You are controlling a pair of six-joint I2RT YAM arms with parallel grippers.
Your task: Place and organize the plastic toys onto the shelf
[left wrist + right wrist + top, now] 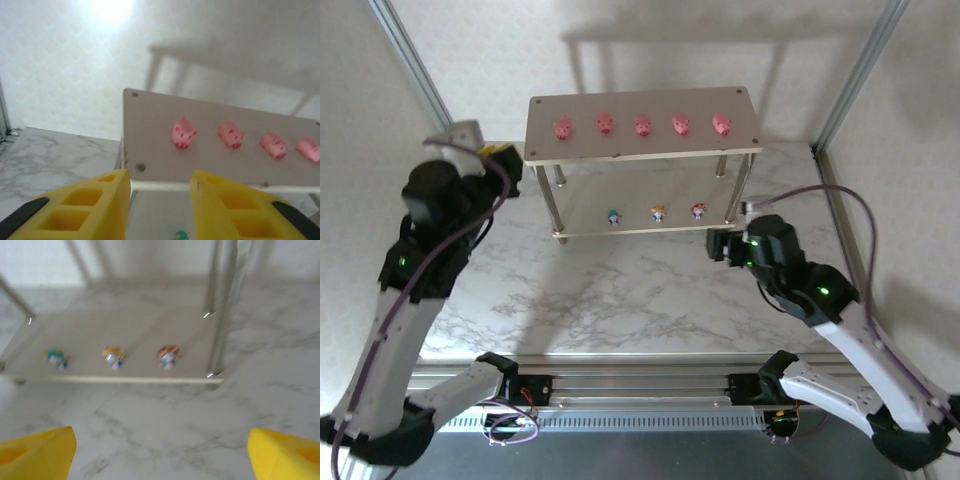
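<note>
Right gripper (160, 440) is held well above the marble table (620, 300), jaws wide and empty, facing the lower tier of the shelf (640, 148). Left gripper (159, 176) is raised at the top board's left end, jaws parted narrowly with nothing between. Lower tier: teal figurine (613, 216), yellow-orange figurine (658, 213), red figurine (698, 211), spaced in a row. Top tier: five pink pigs (642, 126) in a row.

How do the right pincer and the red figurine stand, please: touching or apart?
Apart. The right wrist view shows bare marble table between the right pincer and the lower board where the red figurine stands.
</note>
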